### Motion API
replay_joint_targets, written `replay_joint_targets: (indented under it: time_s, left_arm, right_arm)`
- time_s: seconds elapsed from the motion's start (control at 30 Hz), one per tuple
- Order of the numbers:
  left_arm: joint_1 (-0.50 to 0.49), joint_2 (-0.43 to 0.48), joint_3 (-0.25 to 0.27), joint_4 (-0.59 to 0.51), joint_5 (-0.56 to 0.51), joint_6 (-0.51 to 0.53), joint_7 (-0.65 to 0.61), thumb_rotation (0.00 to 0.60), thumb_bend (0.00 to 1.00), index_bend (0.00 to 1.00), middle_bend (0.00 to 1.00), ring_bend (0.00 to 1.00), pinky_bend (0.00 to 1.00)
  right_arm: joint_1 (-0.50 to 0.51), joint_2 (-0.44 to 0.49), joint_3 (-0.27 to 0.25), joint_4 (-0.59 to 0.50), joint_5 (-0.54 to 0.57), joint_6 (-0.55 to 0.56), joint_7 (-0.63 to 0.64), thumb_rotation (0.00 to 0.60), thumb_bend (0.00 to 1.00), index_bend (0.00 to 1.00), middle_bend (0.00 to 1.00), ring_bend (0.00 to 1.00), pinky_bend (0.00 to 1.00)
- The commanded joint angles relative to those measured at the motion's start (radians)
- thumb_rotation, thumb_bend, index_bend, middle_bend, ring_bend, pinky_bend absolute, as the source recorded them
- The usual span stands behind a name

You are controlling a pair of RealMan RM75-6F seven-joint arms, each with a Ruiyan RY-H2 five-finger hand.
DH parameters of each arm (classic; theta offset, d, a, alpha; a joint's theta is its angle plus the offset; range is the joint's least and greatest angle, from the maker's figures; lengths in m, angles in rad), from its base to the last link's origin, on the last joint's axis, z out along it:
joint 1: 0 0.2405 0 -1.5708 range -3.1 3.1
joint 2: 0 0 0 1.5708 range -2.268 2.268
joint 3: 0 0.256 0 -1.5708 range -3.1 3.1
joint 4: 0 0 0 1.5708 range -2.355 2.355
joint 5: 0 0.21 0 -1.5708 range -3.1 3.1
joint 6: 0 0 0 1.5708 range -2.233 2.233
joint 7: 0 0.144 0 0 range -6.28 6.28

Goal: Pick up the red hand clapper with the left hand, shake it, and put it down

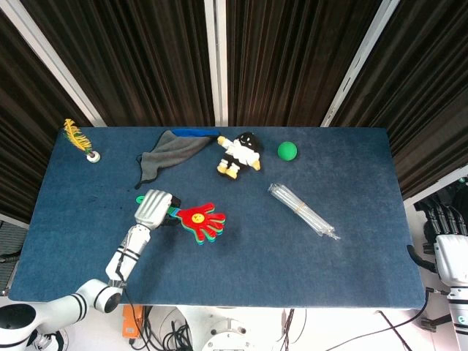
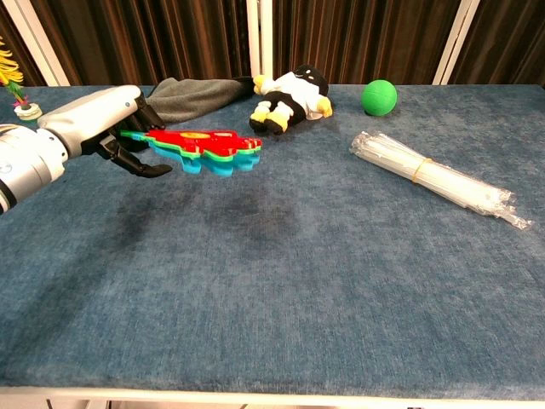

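My left hand grips the green handle of the red hand clapper. The clapper is lifted off the blue table and lies nearly flat, its red palm on top with green and blue layers beneath, fingers pointing right. A faint shadow falls on the cloth below it. My right hand hangs off the table's right edge in the head view, away from everything; whether its fingers hold anything does not show.
A grey cloth lies behind the left hand. A plush penguin toy, a green ball and a clear plastic bundle sit further right. A feather toy stands at the far left corner.
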Motion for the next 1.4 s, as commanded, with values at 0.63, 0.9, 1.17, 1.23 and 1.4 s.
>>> replay_joint_targets:
  time_s: [0.63,0.9,1.17,1.23,1.4]
  left_arm:
    - [0.024,0.018,-0.100,-0.085,-0.095,0.021,-0.118,0.600,0.60,1.00,1.00,1.00,1.00]
    - [0.088,0.121,-0.345,-0.303,-0.293,0.001,-0.492,0.600,0.63,1.00,1.00,1.00,1.00]
    - [0.099,0.180,-0.326,-0.307,-0.230,0.011,-0.498,0.600,0.66,1.00,1.00,1.00,1.00]
    - [0.088,0.169,-0.279,-0.251,-0.157,0.052,-0.418,0.600,0.66,1.00,1.00,1.00,1.00]
    - [0.029,0.112,-0.112,0.045,0.144,0.215,-0.103,0.600,0.66,1.00,1.00,1.00,1.00]
  right_arm:
    - [0.007,0.010,-0.003,-0.018,0.010,-0.027,-0.007,0.600,0.22,0.00,0.00,0.00,0.00]
    - [0.007,0.017,-0.003,-0.030,0.007,-0.024,-0.009,0.600,0.22,0.00,0.00,0.00,0.00]
    - [0.012,0.013,-0.008,-0.038,0.000,-0.031,-0.022,0.600,0.22,0.00,0.00,0.00,0.00]
    - [0.012,0.013,-0.008,-0.040,-0.001,-0.029,-0.026,0.600,0.22,0.00,0.00,0.00,0.00]
    - [0.011,0.019,-0.006,-0.047,0.002,-0.025,-0.033,0.600,0.22,0.00,0.00,0.00,0.00]
